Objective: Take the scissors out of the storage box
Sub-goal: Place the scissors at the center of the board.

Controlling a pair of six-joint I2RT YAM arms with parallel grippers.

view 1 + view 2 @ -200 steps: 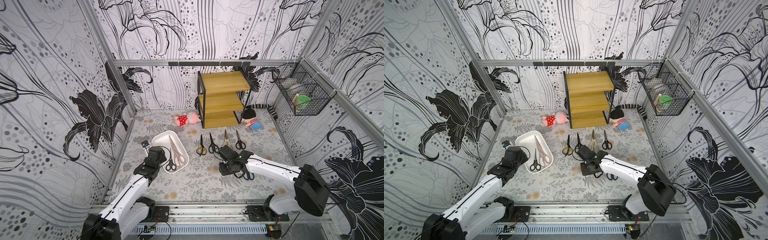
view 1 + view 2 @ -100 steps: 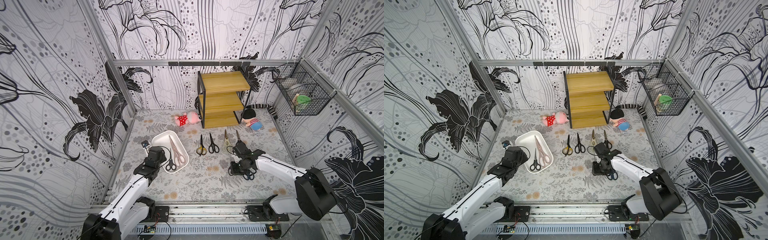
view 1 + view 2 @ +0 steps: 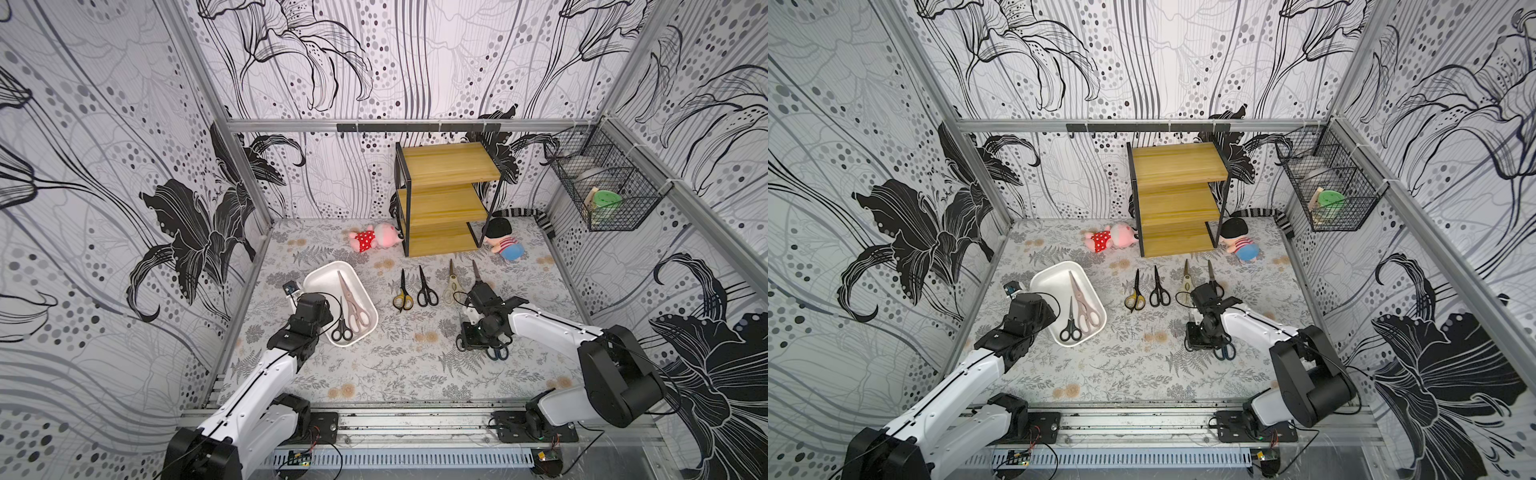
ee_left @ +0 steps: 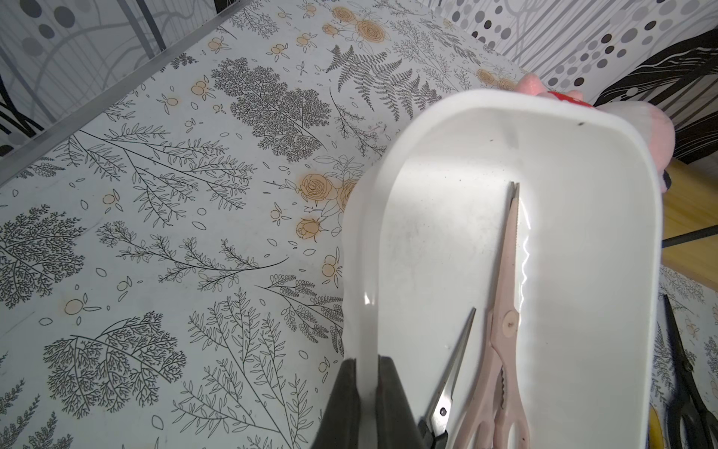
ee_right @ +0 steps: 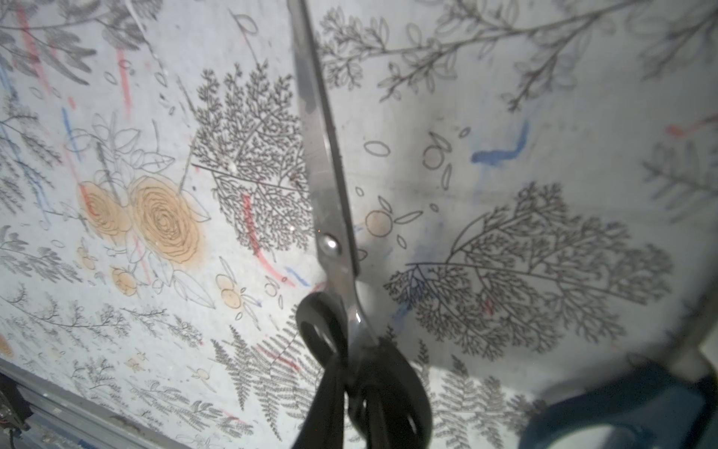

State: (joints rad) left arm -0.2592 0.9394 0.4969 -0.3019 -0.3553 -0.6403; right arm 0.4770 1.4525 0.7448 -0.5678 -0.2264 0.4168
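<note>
Scissors (image 5: 330,217) sit in right tool (image 5: 365,400); left tool (image 4: 367,365) pinches storage box (image 4: 582,272).

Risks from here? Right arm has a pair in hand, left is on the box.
The right gripper holds the black-handled scissors by the handles only; they may pivot or slip.
The dark blue scissors lie right beside it; a set-down here could land on them.
The left gripper pinches the storage box wall; a pull could tilt it and shift the pink scissors and small black scissors inside.
</note>
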